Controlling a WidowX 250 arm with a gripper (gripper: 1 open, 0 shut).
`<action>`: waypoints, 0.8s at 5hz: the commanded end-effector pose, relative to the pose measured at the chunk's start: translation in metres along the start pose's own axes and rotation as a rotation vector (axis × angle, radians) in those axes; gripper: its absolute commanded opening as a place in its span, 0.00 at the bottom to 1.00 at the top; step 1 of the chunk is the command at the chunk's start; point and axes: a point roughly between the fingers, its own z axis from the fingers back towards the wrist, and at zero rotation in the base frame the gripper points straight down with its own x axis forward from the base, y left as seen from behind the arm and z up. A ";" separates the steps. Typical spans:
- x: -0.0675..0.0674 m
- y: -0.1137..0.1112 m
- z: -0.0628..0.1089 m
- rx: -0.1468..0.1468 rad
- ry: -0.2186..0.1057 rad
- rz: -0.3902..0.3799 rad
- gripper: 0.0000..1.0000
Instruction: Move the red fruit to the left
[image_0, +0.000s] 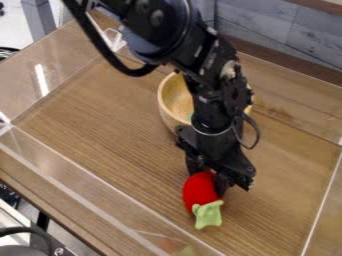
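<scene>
The red fruit (199, 189) lies on the wooden table, its pale green leafy end (207, 214) pointing toward the camera. My gripper (218, 174) points straight down right above it. Its black fingers are closed around the fruit's far, upper end, down at table level. The near half of the fruit shows below and left of the fingers.
A wooden bowl (173, 97) stands just behind the arm, its inside mostly hidden by the wrist. Clear plastic walls (40, 80) ring the table on all sides, and the near wall runs close to the fruit. Bare wood stretches to the left of the fruit.
</scene>
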 end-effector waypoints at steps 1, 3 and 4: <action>-0.003 0.010 0.001 -0.008 0.000 -0.024 1.00; -0.007 0.010 0.005 -0.003 -0.003 -0.029 0.00; -0.007 0.009 0.017 -0.001 -0.028 -0.062 0.00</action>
